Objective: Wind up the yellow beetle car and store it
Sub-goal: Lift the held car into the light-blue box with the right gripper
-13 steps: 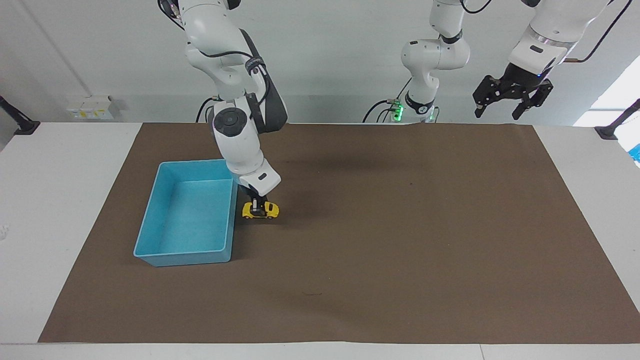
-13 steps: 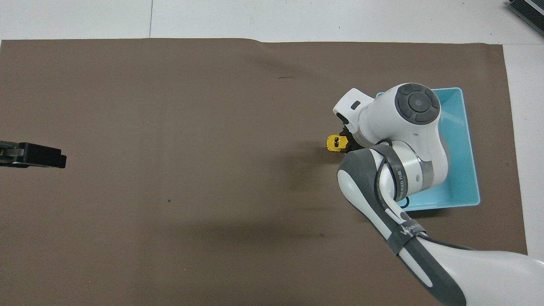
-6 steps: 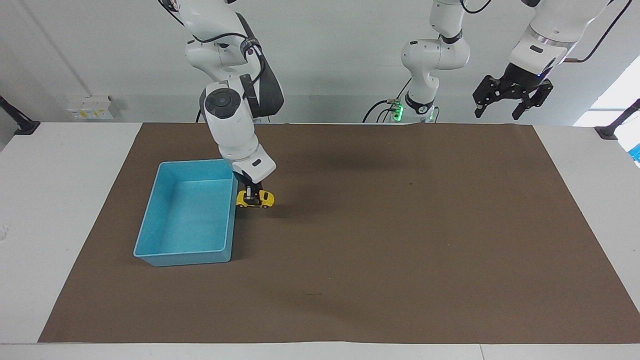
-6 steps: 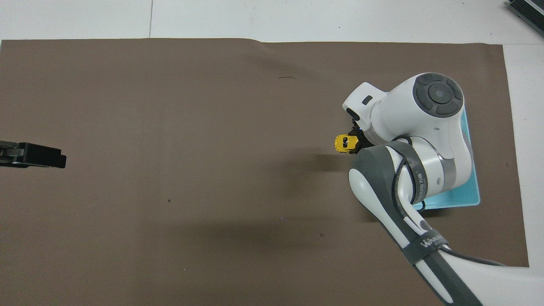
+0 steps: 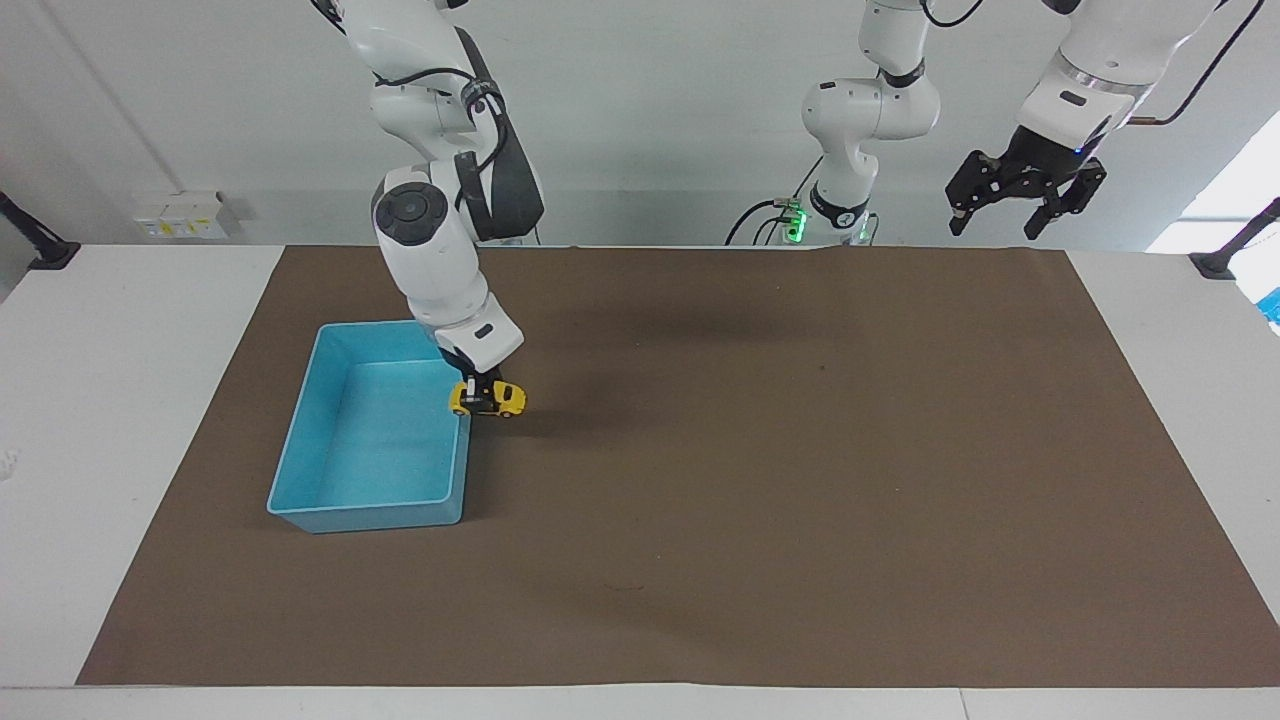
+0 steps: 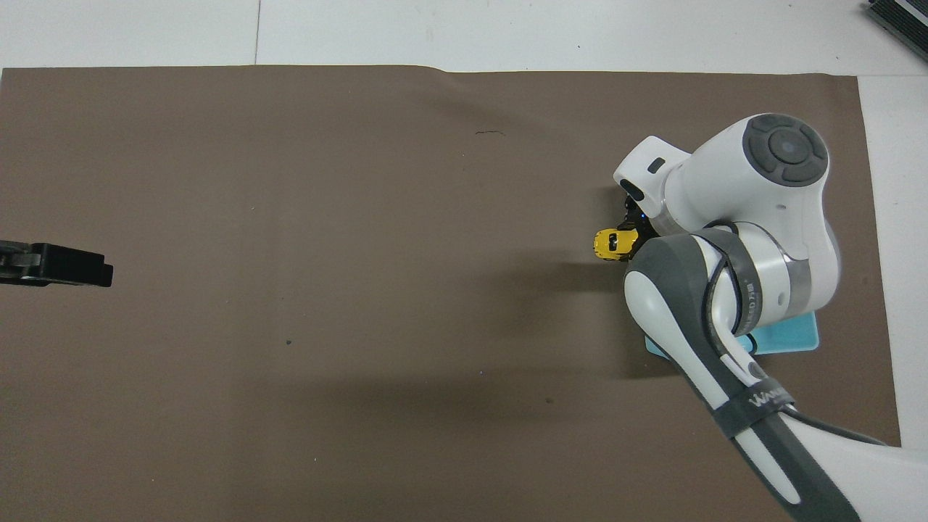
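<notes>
The yellow beetle car (image 5: 489,399) (image 6: 611,243) hangs in the air with my right gripper (image 5: 482,391) shut on its roof from above. Car and gripper are over the long rim of the blue bin (image 5: 300,430) that faces the table's middle. In the overhead view the right arm covers most of the blue bin (image 6: 790,339). My left gripper (image 5: 993,228) (image 6: 98,270) waits high over the left arm's end of the table, open and holding nothing.
A brown mat (image 5: 800,480) covers most of the white table (image 5: 120,400). The bin stands on the mat toward the right arm's end. A dark object (image 6: 899,22) lies at the table's corner farthest from the robots.
My right gripper has lifted the car off the mat and carried it sideways toward the bin, from beside the wall to over its rim. The left arm has not moved.
</notes>
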`<state>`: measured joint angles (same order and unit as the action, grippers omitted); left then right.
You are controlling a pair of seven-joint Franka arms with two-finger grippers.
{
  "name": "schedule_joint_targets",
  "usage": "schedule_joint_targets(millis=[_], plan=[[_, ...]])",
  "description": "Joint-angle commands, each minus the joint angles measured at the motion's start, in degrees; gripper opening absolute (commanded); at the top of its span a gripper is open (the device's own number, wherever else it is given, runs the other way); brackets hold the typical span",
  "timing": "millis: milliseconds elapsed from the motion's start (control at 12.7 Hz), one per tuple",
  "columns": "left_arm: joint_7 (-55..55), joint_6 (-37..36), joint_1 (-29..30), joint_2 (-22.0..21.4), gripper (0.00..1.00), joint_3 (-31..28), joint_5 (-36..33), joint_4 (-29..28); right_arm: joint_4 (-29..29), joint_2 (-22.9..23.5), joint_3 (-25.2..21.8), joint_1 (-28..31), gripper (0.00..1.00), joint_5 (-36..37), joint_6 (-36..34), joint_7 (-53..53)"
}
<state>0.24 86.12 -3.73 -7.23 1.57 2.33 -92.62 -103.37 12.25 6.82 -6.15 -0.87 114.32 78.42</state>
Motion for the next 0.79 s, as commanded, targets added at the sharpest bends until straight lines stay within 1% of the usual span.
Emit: schedule_joint_targets(millis=[0,79,471,707], plan=[[0.6,-1.1,1.0,0.2,1.0,0.5,0.4,0.9,0.0,-1.0,0.5,3.3,0.09,-1.4,-2.5,5.6],[0.6,-1.1,1.0,0.2,1.0,0.5,0.4,0.9,0.0,-1.4,0.3,4.6,0.09,-2.6,-2.9,8.1],[0.6,-1.1,1.0,0.2,1.0,0.5,0.4,0.9,-0.2,-1.8,0.4,9.9,0.09,-2.8,-5.2,16.8],[0.6,-1.1,0.9,0.2,1.0,0.5,0.4,0.9,-1.0,-2.3,0.1,10.3,0.09,-2.8,-5.3,18.2]])
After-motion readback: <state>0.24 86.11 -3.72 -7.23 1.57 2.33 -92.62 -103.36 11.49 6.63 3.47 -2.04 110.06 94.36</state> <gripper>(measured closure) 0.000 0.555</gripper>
